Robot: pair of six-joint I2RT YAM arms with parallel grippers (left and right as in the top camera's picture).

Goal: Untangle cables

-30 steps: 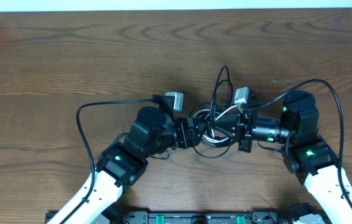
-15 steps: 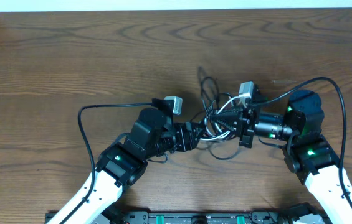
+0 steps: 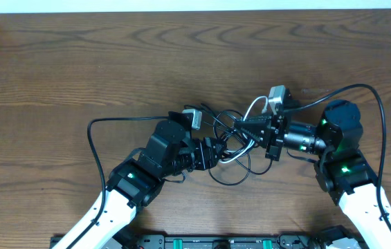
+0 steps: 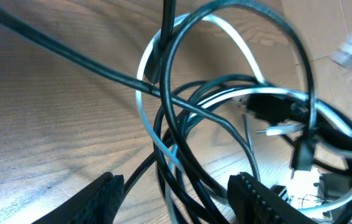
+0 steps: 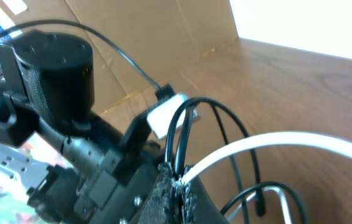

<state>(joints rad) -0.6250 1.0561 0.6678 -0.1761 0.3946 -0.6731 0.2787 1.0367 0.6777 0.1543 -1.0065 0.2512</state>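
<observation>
The cables [image 3: 228, 146], thin black cords and one white cord, form a knot of loops between my two grippers at mid-table. My right gripper [image 3: 239, 124] comes from the right and is shut on the cables. In the right wrist view the white cord [image 5: 269, 142] and two black strands come out of its shut jaws [image 5: 179, 182]. My left gripper [image 3: 217, 149] comes from the left and stands open. In the left wrist view its fingers [image 4: 104, 193] are apart, with several strands of the cables [image 4: 182, 180] running between them and no pad touching a strand.
Thick black robot wires [image 3: 105, 119] [image 3: 361, 91] arc out from the left arm and the right arm. A brown cardboard wall [image 5: 163, 37] shows behind the left arm in the right wrist view. The arms' base rail [image 3: 216, 242] lies along the near table edge.
The right gripper has drawn its strands up and slightly toward the far side. The tall far loop has collapsed and a loop now hangs toward the near side. The left fingers have narrowed somewhat.
</observation>
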